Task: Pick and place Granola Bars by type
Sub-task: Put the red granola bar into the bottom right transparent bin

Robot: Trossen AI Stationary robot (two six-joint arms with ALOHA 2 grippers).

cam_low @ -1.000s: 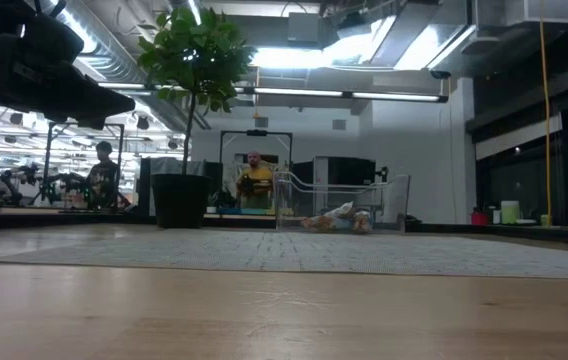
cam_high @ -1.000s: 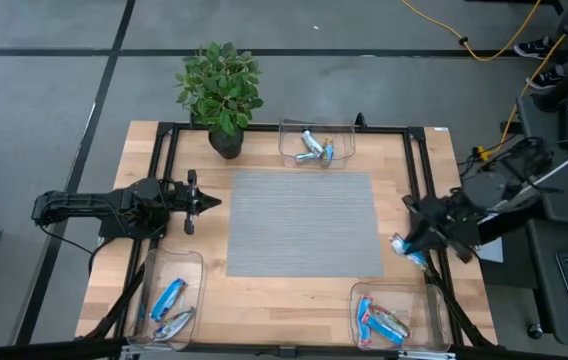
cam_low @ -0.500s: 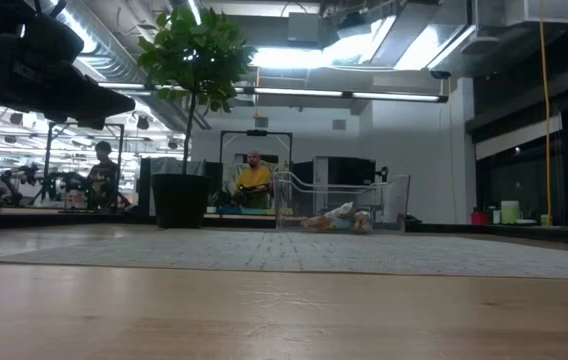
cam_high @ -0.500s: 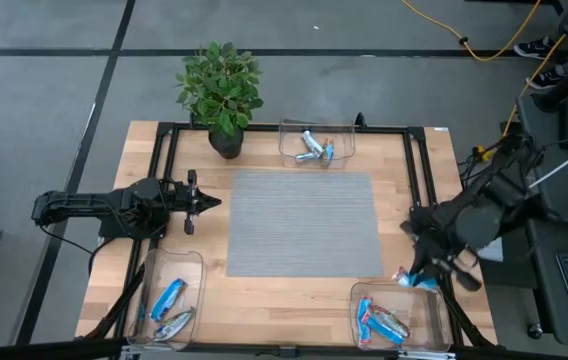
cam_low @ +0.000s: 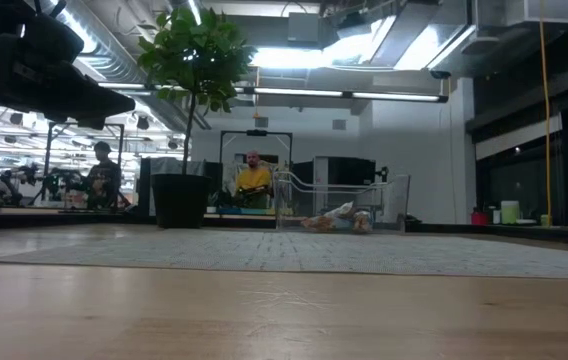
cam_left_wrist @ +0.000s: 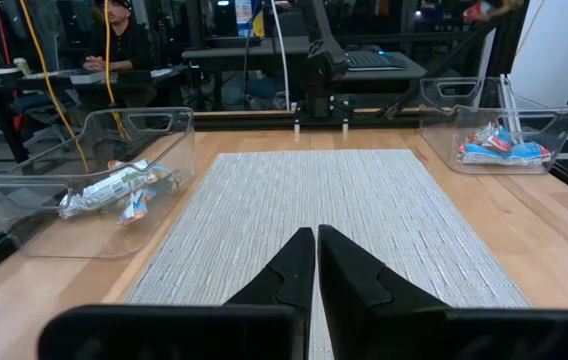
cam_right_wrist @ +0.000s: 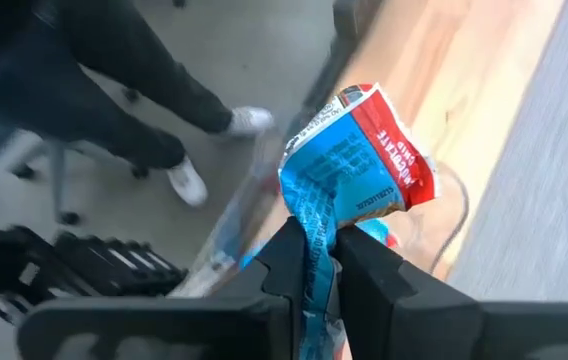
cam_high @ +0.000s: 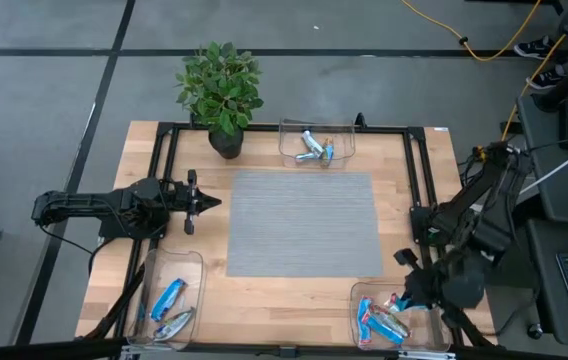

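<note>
Bar drop is the next call: right gripper point(cam_high: 405, 297) is clamped on a crinkled blue-and-red foil granola bar point(cam_right_wrist: 354, 160), hanging just over the clear plastic bin point(cam_high: 432, 300) holding matching blue-red bars. Bar's long axis runs straight out from the fingertips, bin directly beneath. Left gripper point(cam_left_wrist: 315, 262) is closed and empty, well away across the grey woven mat point(cam_high: 304, 222).

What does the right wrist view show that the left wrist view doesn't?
Only the right wrist view: the right gripper shut on a blue and red bar, with a person's shoe on the floor beyond. Only the left wrist view: the left gripper shut and empty above the grey mat, between two clear bins. Both show wooden tabletop.
</note>
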